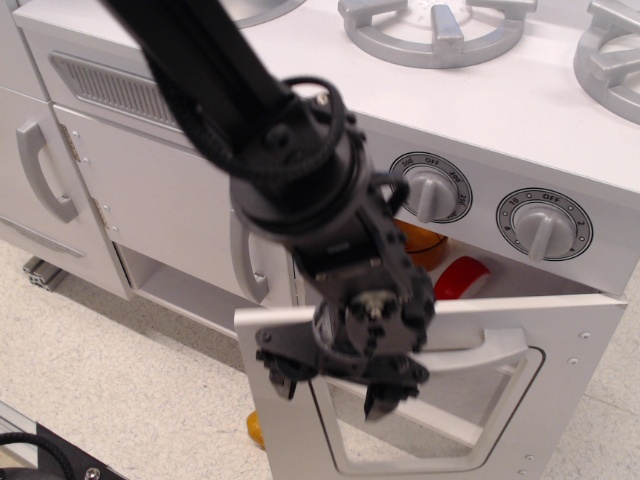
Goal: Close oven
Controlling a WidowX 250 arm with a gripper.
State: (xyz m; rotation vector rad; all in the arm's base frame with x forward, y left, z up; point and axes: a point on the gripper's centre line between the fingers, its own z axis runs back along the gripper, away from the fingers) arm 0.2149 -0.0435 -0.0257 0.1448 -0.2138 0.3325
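Note:
The white oven door [560, 400], with a rounded clear window and a wide grey handle [490, 352], stands partly open, its left end swung out from the oven front. My black gripper [330, 393] is open and empty. Its fingers [280, 378] rest against the door's outer face near the left end, below the top edge. An orange thing [420, 243] and a red and white thing [458, 280] lie on the shelf inside the oven.
Two grey control knobs [428, 192] sit above the oven opening. Grey burner grates [440, 25] lie on the stovetop. White cupboard doors with vertical grey handles [42, 172] stand at the left. A small orange object [256, 430] lies on the speckled floor under the door.

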